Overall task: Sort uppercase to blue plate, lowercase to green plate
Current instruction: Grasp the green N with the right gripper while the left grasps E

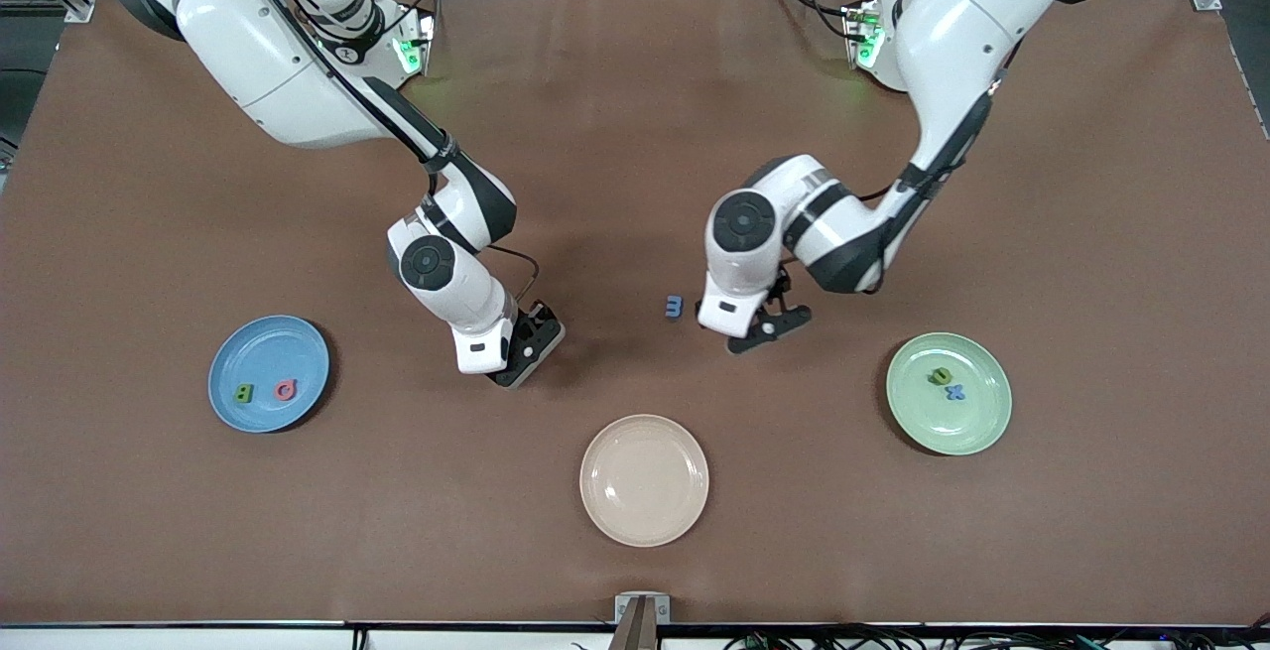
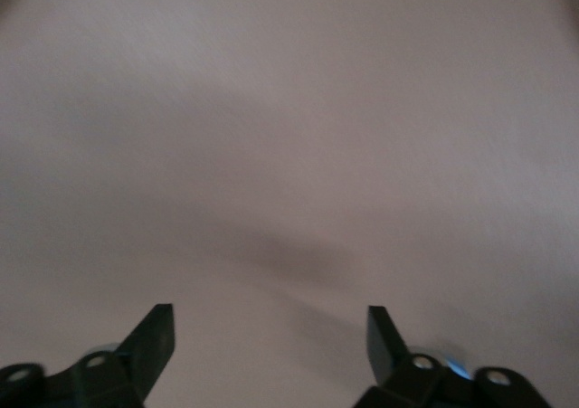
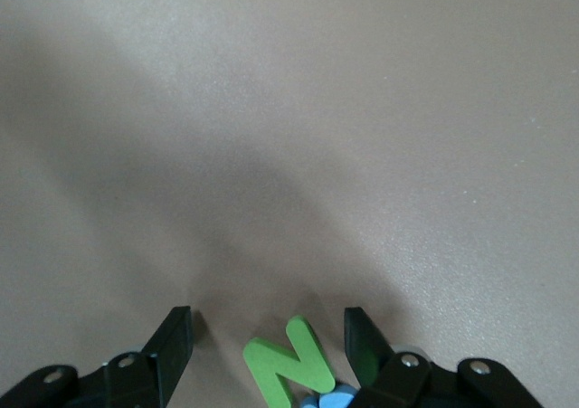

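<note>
Two end effectors spread: left [image 1: 769, 325], right [image 1: 526, 347] astride green N [image 3: 288, 368] | brown table [image 1: 635, 114]

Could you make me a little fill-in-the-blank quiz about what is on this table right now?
1. The blue plate holds a green B and a pink-red ____.
2. The cream plate holds ____ letters.
3. Between the right gripper's open fingers lies a green ____.
4. The blue m lies on the table beside the ____ gripper.

Missing words: Q; no; N; left
</note>
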`<act>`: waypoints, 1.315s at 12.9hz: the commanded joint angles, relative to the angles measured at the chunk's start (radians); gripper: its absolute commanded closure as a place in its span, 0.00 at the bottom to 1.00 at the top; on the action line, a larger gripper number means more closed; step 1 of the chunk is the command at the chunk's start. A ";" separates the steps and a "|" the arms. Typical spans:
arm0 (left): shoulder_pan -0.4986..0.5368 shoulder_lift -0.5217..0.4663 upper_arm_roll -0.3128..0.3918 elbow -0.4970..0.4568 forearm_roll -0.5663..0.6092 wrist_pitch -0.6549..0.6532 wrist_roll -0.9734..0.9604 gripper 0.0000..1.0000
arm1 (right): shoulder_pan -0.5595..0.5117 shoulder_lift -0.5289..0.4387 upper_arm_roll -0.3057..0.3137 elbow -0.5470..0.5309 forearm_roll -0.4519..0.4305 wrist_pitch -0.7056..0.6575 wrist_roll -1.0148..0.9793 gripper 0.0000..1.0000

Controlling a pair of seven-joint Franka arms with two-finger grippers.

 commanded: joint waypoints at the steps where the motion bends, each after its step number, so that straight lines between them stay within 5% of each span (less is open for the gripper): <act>1: -0.050 0.028 0.009 -0.009 0.078 0.082 0.002 0.18 | -0.020 -0.029 0.010 -0.065 -0.016 0.006 -0.019 0.24; 3: -0.078 0.065 0.006 -0.002 0.132 0.136 0.046 0.25 | -0.023 -0.030 0.010 -0.072 -0.018 0.006 -0.036 0.31; 7: -0.119 0.123 0.006 0.040 0.127 0.245 0.196 0.46 | -0.041 -0.030 0.010 -0.070 -0.018 0.006 -0.084 0.65; 9: -0.124 0.128 0.012 0.037 0.133 0.245 0.218 0.47 | -0.041 -0.030 0.010 -0.069 -0.018 0.007 -0.082 0.80; 14: -0.125 0.145 0.033 0.039 0.134 0.242 0.302 0.49 | -0.089 -0.037 0.016 0.008 -0.007 0.000 -0.065 0.86; 17: -0.124 0.143 0.035 0.039 0.134 0.227 0.301 0.52 | -0.236 -0.037 0.081 0.042 -0.005 -0.007 -0.067 0.89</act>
